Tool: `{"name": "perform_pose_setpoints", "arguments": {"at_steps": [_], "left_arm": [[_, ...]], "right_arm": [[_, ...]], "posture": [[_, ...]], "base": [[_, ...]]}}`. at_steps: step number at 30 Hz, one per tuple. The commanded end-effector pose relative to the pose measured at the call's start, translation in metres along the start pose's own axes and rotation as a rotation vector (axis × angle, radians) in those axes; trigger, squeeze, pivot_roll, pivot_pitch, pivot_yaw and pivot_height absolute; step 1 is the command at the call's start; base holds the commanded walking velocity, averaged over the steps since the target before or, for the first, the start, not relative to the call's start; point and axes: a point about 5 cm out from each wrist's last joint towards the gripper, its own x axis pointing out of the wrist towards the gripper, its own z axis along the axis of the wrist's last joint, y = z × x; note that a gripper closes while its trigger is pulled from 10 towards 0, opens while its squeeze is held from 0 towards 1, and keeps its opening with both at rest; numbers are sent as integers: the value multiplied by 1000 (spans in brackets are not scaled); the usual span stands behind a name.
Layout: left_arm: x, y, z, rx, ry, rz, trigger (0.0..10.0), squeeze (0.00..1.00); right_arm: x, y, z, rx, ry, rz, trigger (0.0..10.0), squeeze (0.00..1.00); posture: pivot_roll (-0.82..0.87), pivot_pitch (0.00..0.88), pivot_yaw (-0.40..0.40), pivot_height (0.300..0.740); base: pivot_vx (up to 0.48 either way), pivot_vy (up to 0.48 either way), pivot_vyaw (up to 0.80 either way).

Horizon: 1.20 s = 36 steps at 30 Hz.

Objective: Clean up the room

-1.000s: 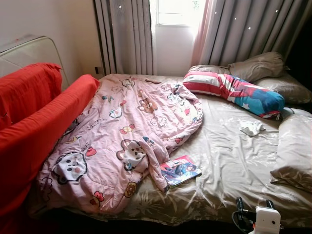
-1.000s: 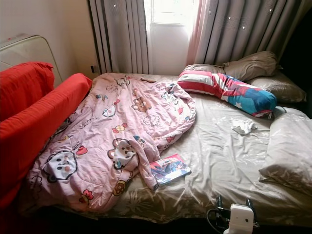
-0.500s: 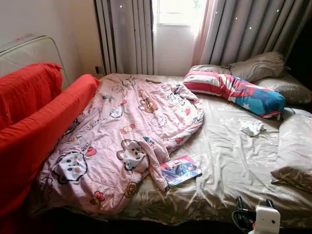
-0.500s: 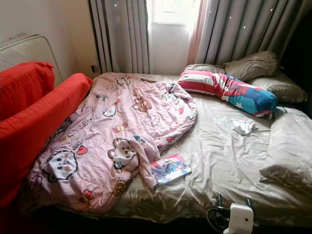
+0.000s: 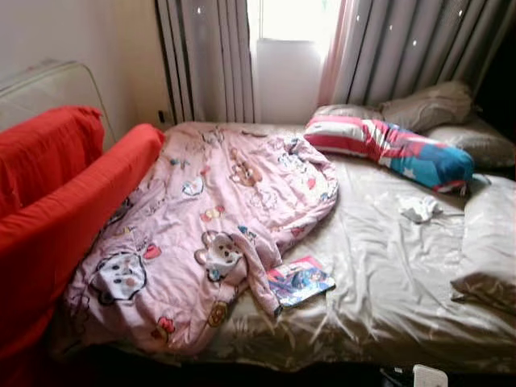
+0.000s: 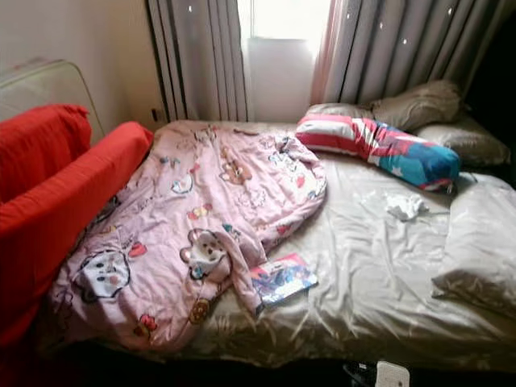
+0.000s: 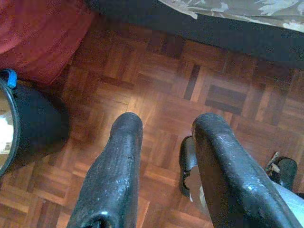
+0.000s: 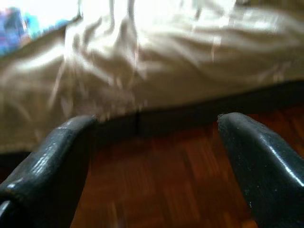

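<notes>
left eye view: pink blanket (image 5: 201,234) crumpled on bed (image 5: 387,274), book (image 5: 298,282) beside it.
left gripper (image 7: 164,128) and right gripper (image 8: 154,126) both spread above floor (image 7: 156,76).

One bed (image 5: 387,282); one pink quilt (image 5: 218,218); one book (image 5: 300,281); one striped bolster (image 5: 387,149); three beige pillows, two at the head (image 5: 427,105) (image 5: 476,141) and one by the right edge (image 5: 488,242); one crumpled white cloth (image 5: 419,209); one red sofa (image 5: 56,210); one dark bin (image 7: 33,126) on the floor
</notes>
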Motion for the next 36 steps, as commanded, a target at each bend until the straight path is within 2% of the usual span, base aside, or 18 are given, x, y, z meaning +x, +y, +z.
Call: {"name": "perform_pose_setpoints", "arguments": {"at_steps": [1,6,9,10,13,21,22,23,25,36], "left_arm": [[-1,2,-4,3,23,2,10000,0],[-1,1,-4,0,20,-2,10000,0],[-1,0,-4,-5,19,-4,10000,0],[0,0,-3,-7,19,-3,10000,0],[-1,0,-4,-10,20,-3,10000,0],[-1,0,-5,6,29,-10,10000,0],[-1,0,-6,9,31,-12,10000,0],[-1,12,-2,11,27,-3,10000,0],[-2,19,0,10,24,2,10000,0],[-3,26,-3,5,33,10,10000,0]], "right_arm": [[2,1,6,21,-21,1,10000,0],[4,5,2,23,33,27,10000,0],[-12,3,-40,-67,287,72,10000,0],[-16,0,-50,-96,340,72,10000,0],[-25,-6,-65,-127,411,58,10000,0],[-24,0,-62,-34,370,67,10000,0],[-24,1,-61,-32,366,68,10000,0],[-21,5,-57,-32,359,83,10000,0],[-19,7,-55,-35,356,95,10000,0],[-16,5,-48,-53,328,93,10000,0]], "posture": [[43,0,-32,740],[38,0,-32,740],[44,0,-37,740],[45,0,-37,740],[52,0,-35,740],[24,0,-22,740],[26,0,-23,740],[28,0,-26,740],[30,0,-27,740],[32,0,-37,740]], "base": [[0,0,0],[0,0,0],[0,0,0],[0,0,0],[0,0,0],[0,0,0],[0,0,0],[0,0,0],[0,0,0],[0,0,0]]}}
